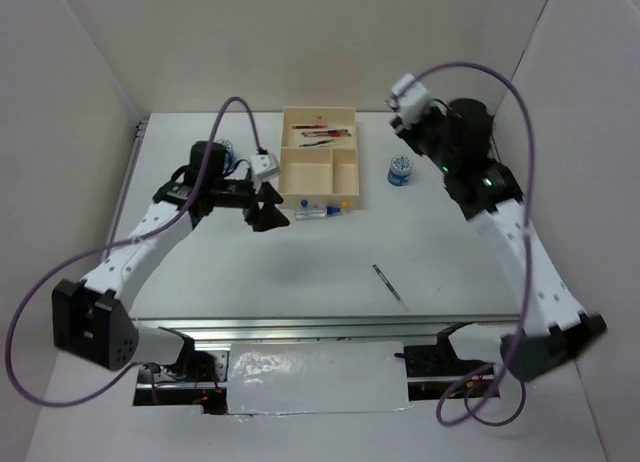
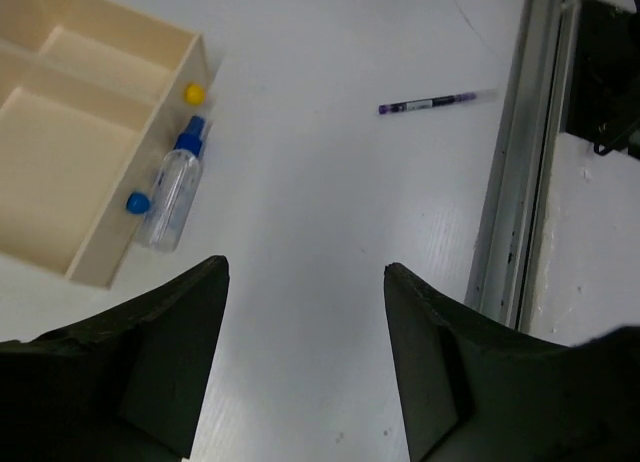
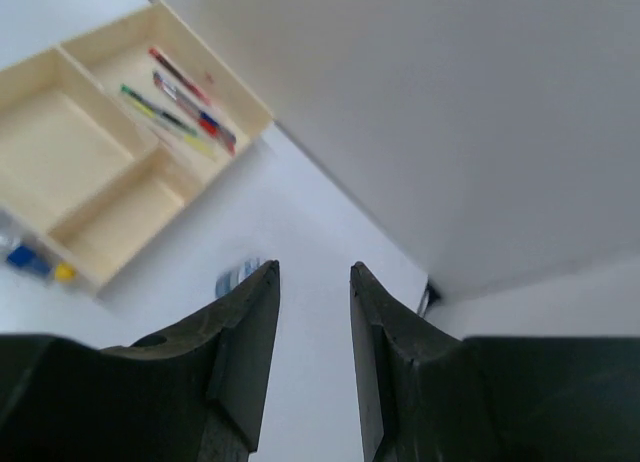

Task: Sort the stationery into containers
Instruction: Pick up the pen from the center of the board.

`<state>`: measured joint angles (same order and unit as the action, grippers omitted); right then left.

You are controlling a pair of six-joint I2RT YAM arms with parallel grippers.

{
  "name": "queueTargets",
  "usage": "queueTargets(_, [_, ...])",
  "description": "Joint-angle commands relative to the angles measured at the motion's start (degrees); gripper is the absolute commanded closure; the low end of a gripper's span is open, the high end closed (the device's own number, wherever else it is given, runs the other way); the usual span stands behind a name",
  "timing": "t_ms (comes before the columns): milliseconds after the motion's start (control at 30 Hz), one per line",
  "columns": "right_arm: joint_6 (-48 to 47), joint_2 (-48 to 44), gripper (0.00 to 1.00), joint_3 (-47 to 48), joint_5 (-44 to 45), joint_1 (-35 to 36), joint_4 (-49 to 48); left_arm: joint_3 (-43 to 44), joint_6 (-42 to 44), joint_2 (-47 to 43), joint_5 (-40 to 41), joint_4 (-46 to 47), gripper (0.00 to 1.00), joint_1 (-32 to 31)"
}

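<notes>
Tabletop (image 1: 300,272) — left end effector (image 2: 305,272) wide, empty (right end effector (image 3: 314,270) narrower)

We see a cream tray (image 1: 305,174) with one long part and two smaller parts. Red, blue and green pens (image 1: 322,133) lie flat in the long part. A clear tube (image 2: 172,197) with a blue cap lies just beside the near wall, with a yellow bit (image 2: 193,93) and a blue bit (image 2: 137,202) next to it. A purple pen (image 1: 388,283) lies alone, well apart. A blue-and-white tub (image 1: 400,170) stands to the right of the tray.
</notes>
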<state>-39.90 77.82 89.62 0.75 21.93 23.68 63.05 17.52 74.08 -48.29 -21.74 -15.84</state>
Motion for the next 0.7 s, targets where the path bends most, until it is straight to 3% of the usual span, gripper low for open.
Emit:
queueTargets(0, [12.6, -9.3, 0.59, -14.5, -3.1, -4.2, 10.1, 10.9, 11.5, 10.3, -1.4, -8.5, 0.27, -6.6])
queueTargets(100, [15.9, -21.0, 0.59, -23.5, -7.3, -11.8, 12.1, 19.9, 21.7, 21.4, 3.4, -17.4, 0.27, -18.3])
queueTargets(233, [20.1, -27.6, 0.58, -28.4, -12.3, -20.0, 17.8, 27.1, 30.4, 29.7, 9.2, -20.7, 0.26, -28.6])
queueTargets(433, [28.8, -32.1, 0.58, -32.6, -17.8, -29.1, 19.3, 39.4, 39.9, 42.6, 6.5, -24.2, 0.37, -34.9])
queueTargets(667, [32.9, -30.7, 0.58, -31.5, -21.5, -34.8, 18.5, 42.2, 44.5, 50.5, 7.6, -20.7, 0.47, -39.4])
